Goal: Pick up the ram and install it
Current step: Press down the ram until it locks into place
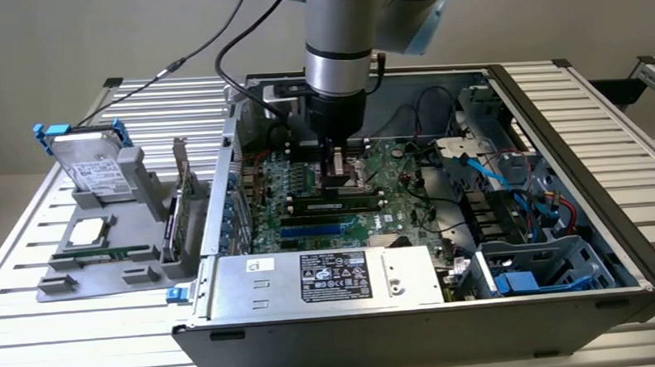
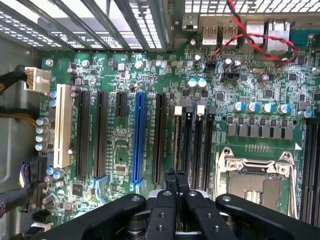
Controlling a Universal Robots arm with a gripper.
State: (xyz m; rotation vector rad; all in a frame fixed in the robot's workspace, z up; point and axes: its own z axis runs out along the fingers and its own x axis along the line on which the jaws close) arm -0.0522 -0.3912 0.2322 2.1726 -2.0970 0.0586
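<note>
One ram [image 1: 331, 206] lies seated in a slot on the motherboard [image 1: 399, 180], long axis running across the board toward the exterior view's left & right. Gripper [image 2: 174, 175] sits just above it, fingers closed, prob. pressing down. Push straight, evenly, w/o tilting.

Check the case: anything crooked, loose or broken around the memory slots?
Nothing stands out. The memory stick lies straight along its slot, just below the shut gripper, and the board looks undamaged. One thing to note: the processor socket is bare.
</note>
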